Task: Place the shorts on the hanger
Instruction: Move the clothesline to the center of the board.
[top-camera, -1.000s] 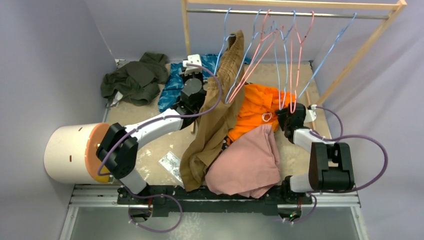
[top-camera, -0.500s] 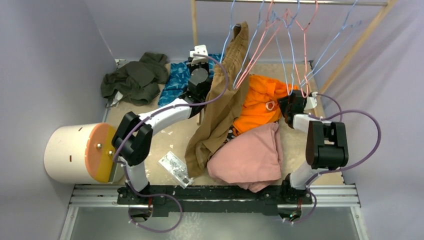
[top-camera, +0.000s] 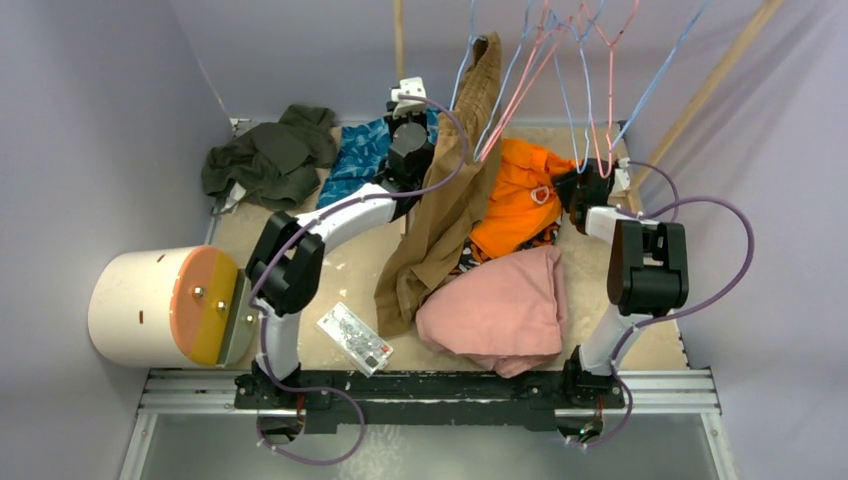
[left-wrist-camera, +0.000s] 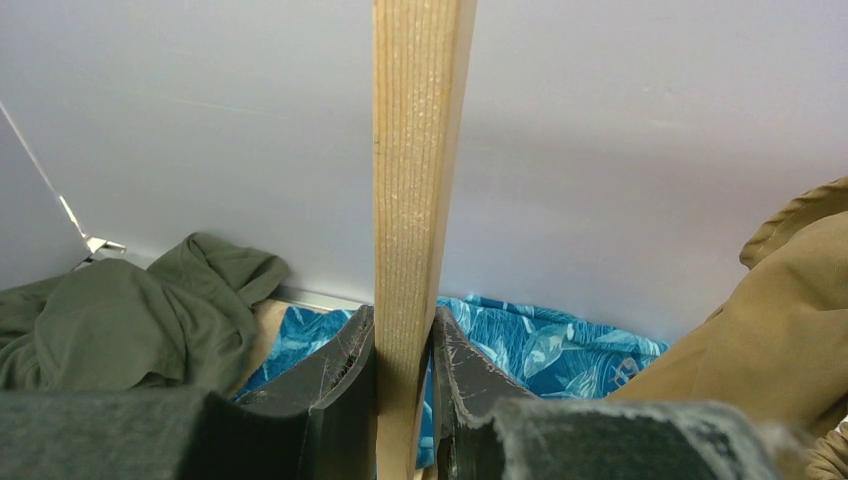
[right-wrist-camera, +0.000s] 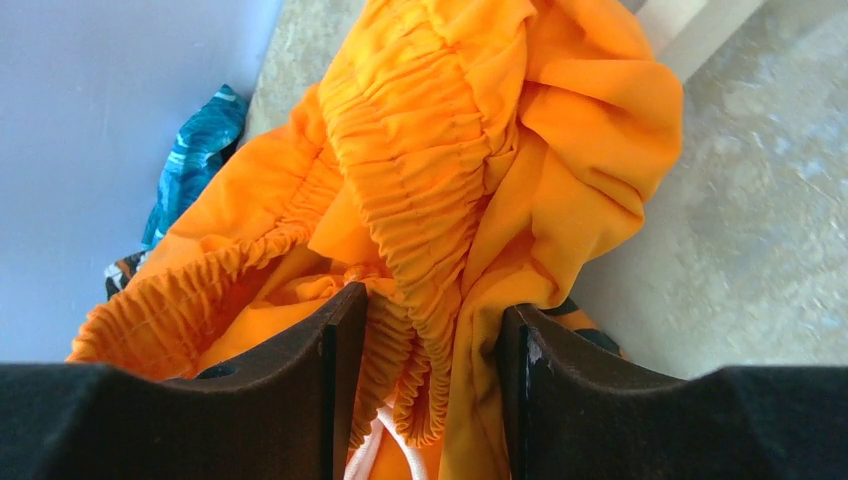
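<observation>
The dusty-pink shorts (top-camera: 495, 310) lie crumpled on the table near the front, between the arms, with no gripper on them. Light-blue wire hangers hang from the rack at the back, one hanger (top-camera: 655, 80) on the right; I cannot tell which is the task's. My left gripper (top-camera: 405, 115) (left-wrist-camera: 405, 330) is shut on the rack's wooden post (left-wrist-camera: 420, 150). My right gripper (top-camera: 575, 185) (right-wrist-camera: 430, 300) is close to the pink shorts. It is shut on the gathered waistband of the bright orange garment (top-camera: 520, 190) (right-wrist-camera: 450, 150).
Tan-brown shorts (top-camera: 440, 210) drape from a hanger down to the table. Pink wire hangers (top-camera: 540, 60) hang among the blue ones. A green garment (top-camera: 265, 160) and blue patterned cloth (top-camera: 355, 160) lie back left. A white cylinder (top-camera: 150, 305) stands left; a small packet (top-camera: 352, 335) lies near the front.
The rack with its hangers has shifted toward the back, the left gripper moving with its post. The right gripper moved back too, narrowing on the orange garment, which came along.
</observation>
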